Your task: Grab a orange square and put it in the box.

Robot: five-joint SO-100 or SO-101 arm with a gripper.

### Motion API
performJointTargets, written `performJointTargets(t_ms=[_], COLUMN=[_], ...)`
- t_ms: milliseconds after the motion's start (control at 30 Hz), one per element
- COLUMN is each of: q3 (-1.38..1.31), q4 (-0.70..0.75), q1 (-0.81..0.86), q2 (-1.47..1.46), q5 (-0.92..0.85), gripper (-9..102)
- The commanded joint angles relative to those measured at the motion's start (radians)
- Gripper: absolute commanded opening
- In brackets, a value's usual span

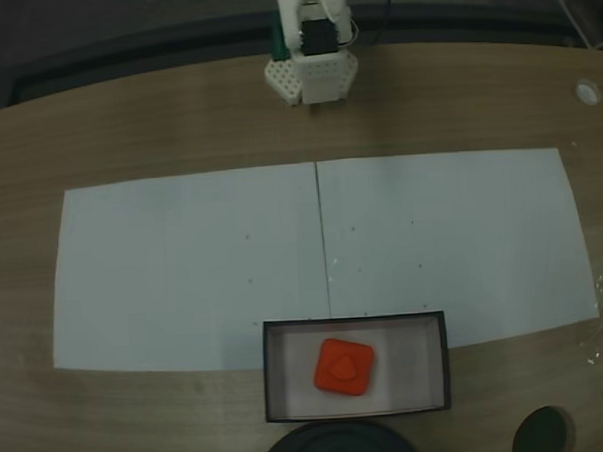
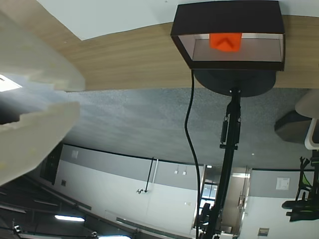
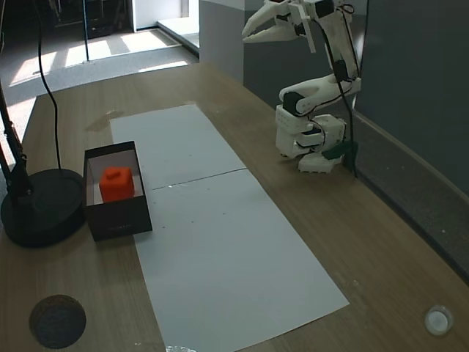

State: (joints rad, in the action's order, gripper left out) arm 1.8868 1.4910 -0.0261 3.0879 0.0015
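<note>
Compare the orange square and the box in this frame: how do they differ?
The orange square is a small, solid, orange-red block with rounded corners; the box is a much wider, shallow, open tray with black walls and a pale floor. The square sits inside the box, which rests on the table. Both are roughly rectangular and lie apart from the pincer.

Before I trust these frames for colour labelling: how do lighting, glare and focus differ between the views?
In a fixed view, dim and even, the orange square sharp in the box. In another fixed view, sunlight glares on the floor behind the table while the gripper stands clear. In the wrist view, the picture is upside down, the near finger pale and blurred.
</note>
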Motion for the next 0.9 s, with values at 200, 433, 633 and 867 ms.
performJointTargets(t_ms=[200,433,633,867], q3=[0.453,0.673,0.973,1.173], q4=[-0.167,-0.284,-0.397,-0.423], q1=[0.071,0.066,0.074,0.066], q2=[0.397,0.383,0.383,0.383], q5=[-0.002,0.008,0.008,0.008], gripper=[0,0,0,0])
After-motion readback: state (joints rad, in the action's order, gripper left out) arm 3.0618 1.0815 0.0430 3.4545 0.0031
